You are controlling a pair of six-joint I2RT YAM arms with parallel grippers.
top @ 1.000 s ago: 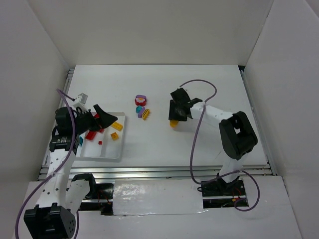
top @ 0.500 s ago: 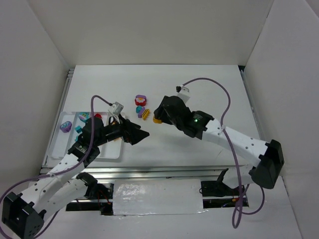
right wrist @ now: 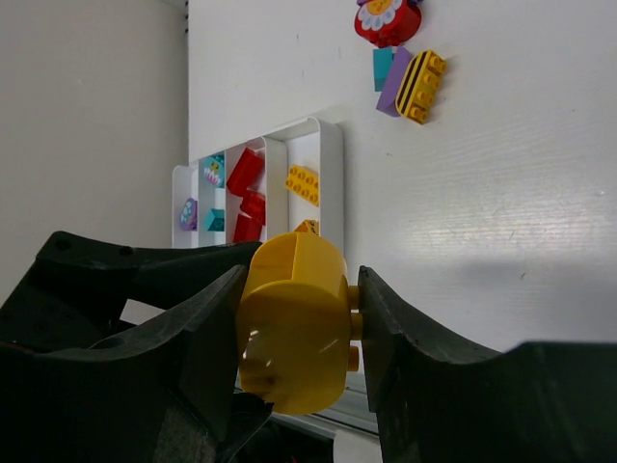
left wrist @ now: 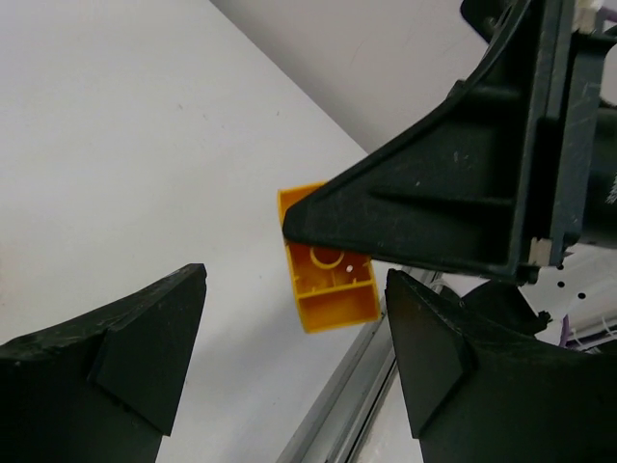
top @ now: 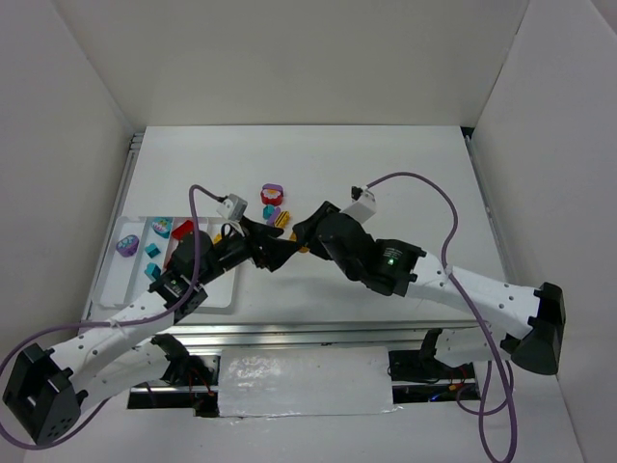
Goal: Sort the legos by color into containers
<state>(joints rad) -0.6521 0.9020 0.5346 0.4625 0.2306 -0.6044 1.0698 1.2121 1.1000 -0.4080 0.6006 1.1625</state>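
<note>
My right gripper (right wrist: 301, 282) is shut on a rounded yellow lego (right wrist: 292, 338), held above the middle of the table. In the left wrist view the same yellow lego (left wrist: 333, 289) shows its hollow underside beyond my left gripper (left wrist: 294, 323), whose jaws stand open on either side of it without touching. From above, the left gripper (top: 275, 253) and right gripper (top: 307, 231) meet at mid-table. The white tray (top: 207, 289) of containers lies left, with purple (right wrist: 189, 212), teal (right wrist: 214, 171), red (right wrist: 245, 172) and yellow (right wrist: 303, 183) legos in separate compartments.
Several loose legos lie behind the grippers: a red and purple flower piece (top: 273, 195), a yellow-black striped brick (top: 281, 219) and a teal and purple piece (top: 269, 212). White walls enclose the table. A metal rail (top: 308, 333) runs along the front edge.
My left gripper has swung from over the tray to mid-table. My right arm has carried the yellow lego left and nearer, so both grippers now meet.
</note>
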